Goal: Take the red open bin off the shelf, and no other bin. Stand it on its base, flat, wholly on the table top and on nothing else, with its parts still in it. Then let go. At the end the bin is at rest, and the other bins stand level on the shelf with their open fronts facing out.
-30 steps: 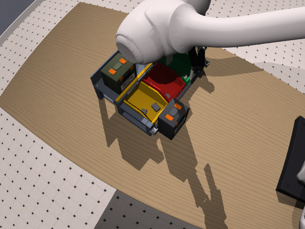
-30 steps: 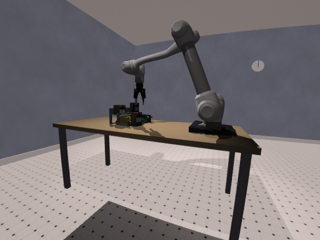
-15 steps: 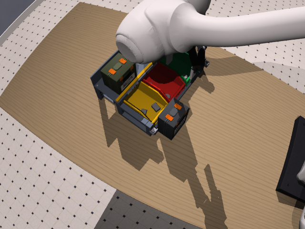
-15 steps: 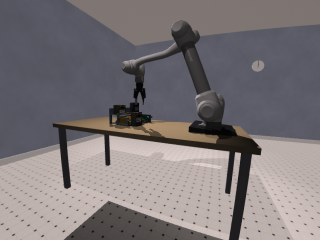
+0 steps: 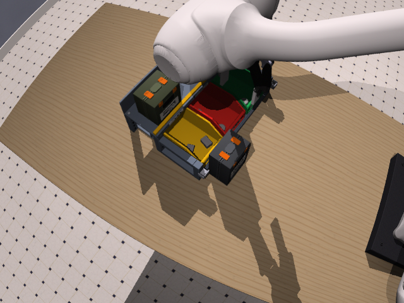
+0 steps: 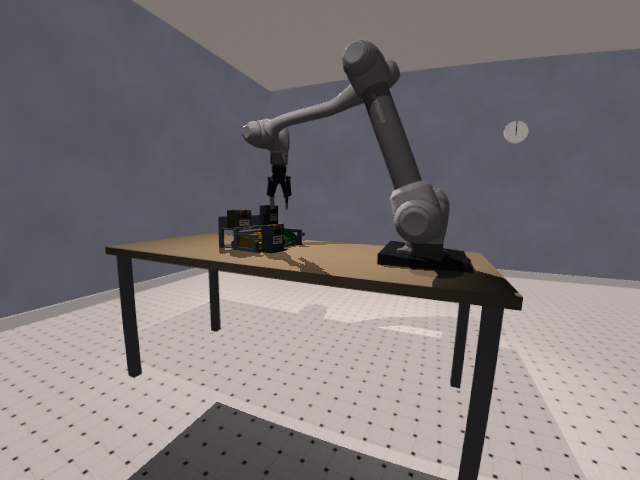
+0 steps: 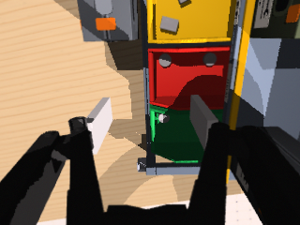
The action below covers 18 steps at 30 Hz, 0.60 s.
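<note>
I'm getting the top cam looking steeply down at the shelf [image 5: 196, 130]. The exterior one's sitting far back, low, facing the whole tabletop [image 6: 330, 266]. Wrist cam's peering down past the jaws, close. All three are sharing the shelf.

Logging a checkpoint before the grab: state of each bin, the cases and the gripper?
gripper: open, empty, above the shelf's green end
red bin: on the shelf, between yellow and green, two parts inside
yellow bin: on the shelf, parts inside
green bin: on the shelf, partly hidden by the arm
olive case: lid shut, on the shelf's other side
black case: lid shut, at the shelf's yellow end
</note>
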Motion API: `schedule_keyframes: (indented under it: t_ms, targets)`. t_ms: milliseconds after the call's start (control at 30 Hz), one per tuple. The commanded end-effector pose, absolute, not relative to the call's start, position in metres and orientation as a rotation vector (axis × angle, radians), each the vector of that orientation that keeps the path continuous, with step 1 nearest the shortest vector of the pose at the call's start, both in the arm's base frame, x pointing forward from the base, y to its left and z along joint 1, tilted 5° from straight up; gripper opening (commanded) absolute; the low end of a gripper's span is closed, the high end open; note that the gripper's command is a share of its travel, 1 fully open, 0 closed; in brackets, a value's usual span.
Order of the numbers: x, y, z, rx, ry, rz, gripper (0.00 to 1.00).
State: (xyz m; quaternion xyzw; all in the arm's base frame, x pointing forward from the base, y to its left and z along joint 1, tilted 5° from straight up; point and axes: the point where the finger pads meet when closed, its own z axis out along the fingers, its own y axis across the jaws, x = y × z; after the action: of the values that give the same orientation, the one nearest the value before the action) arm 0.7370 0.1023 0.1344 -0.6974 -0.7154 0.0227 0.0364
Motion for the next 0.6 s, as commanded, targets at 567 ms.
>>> schedule_keyframes:
  t_ms: [567]
  targets:
    - [0.732,0.103,0.080,-2.142,-2.197,0.069,0.57]
